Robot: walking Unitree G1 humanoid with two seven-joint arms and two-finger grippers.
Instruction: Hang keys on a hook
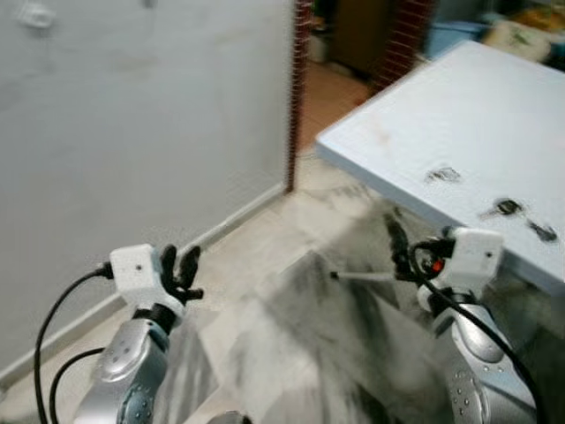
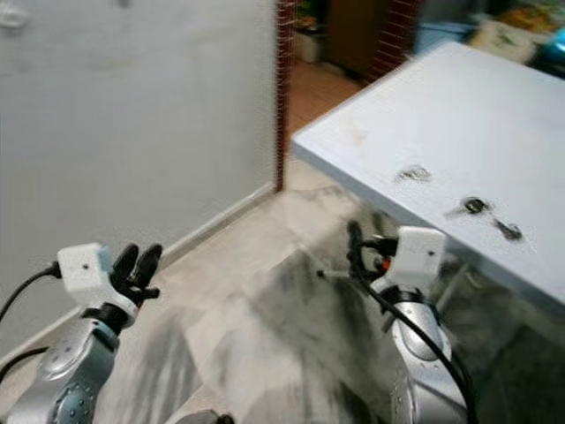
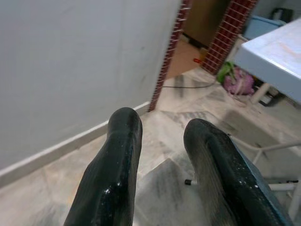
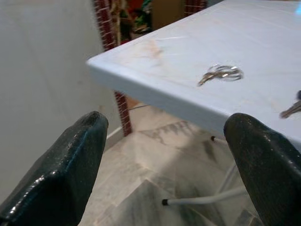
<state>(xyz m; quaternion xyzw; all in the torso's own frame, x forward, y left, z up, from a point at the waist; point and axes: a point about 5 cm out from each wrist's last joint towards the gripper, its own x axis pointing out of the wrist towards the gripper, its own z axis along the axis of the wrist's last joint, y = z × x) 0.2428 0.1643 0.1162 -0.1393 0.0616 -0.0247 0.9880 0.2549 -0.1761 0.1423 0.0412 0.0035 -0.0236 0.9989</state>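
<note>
A bunch of keys on a ring (image 4: pixel 221 73) lies on the white table (image 1: pixel 459 106), seen too as a dark bunch of keys (image 1: pixel 442 175). Further right lies a second set of keys (image 1: pixel 506 208) with a dark fob (image 1: pixel 543 232). My right gripper (image 1: pixel 402 252) is open wide, higher than and in front of the table's edge, holding nothing; its fingers (image 4: pixel 61 165) frame the table corner. My left gripper (image 1: pixel 179 269) is raised near the white wall, open by a narrow gap and empty, fingers (image 3: pixel 117 160) pointing at the skirting. High on the wall sits a small white fitting (image 1: pixel 35 15).
A red brick pillar (image 1: pixel 298 88) ends the wall (image 1: pixel 132 132), with a doorway beyond. White table legs (image 1: pixel 362 276) cross under the table over the marble floor (image 1: pixel 291 336). A pink bag (image 3: pixel 237 82) lies by the pillar. A blue container (image 1: pixel 450 35) stands behind the table.
</note>
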